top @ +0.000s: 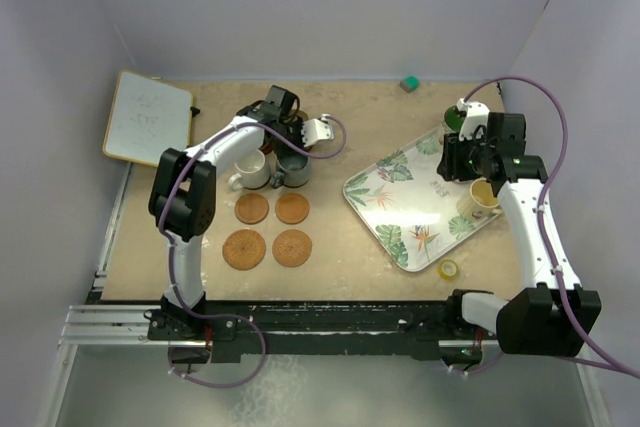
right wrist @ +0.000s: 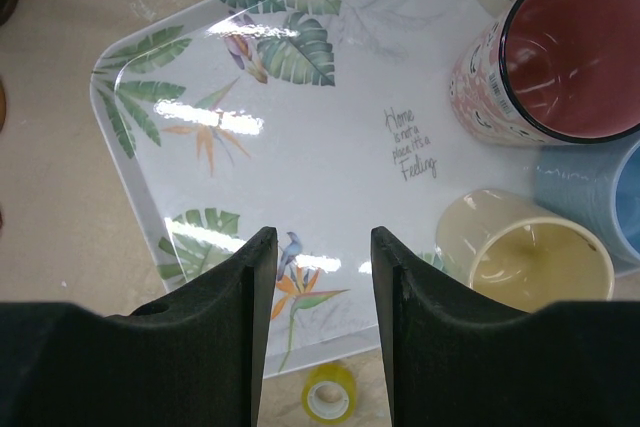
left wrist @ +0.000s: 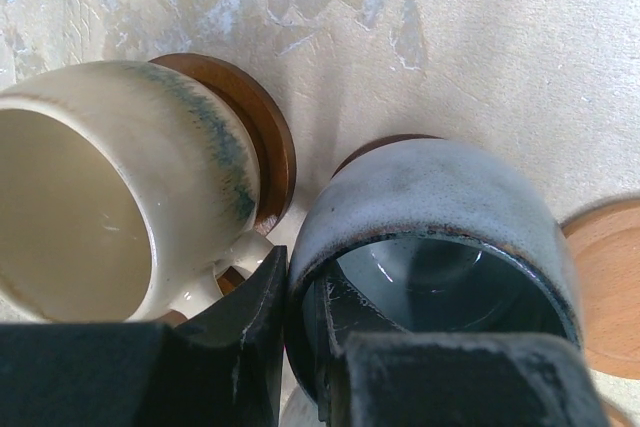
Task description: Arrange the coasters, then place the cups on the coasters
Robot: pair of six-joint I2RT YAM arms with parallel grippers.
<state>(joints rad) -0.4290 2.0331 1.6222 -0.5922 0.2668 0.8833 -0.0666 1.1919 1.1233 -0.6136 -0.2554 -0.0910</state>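
My left gripper [left wrist: 300,269] is shut on the rim of a grey-blue cup [left wrist: 440,207], one finger inside the cup and one outside its wall. That cup [top: 294,170] stands on a dark brown coaster [left wrist: 385,143]. Beside it a tan cup [left wrist: 110,197] sits on another dark coaster [left wrist: 262,127]. Several bare orange-tan coasters [top: 292,209] lie in front of them. My right gripper [right wrist: 318,242] hangs open and empty over the leaf-patterned tray [right wrist: 300,137]. A yellow cup [right wrist: 525,252], a light blue cup [right wrist: 590,187] and a cup with a red inside [right wrist: 570,47] stand on the tray.
A small yellow tape roll [right wrist: 328,395] lies just off the tray's near edge. A whiteboard [top: 148,117] rests at the back left and a small green object [top: 408,82] at the back wall. More dark coasters lie behind the left gripper.
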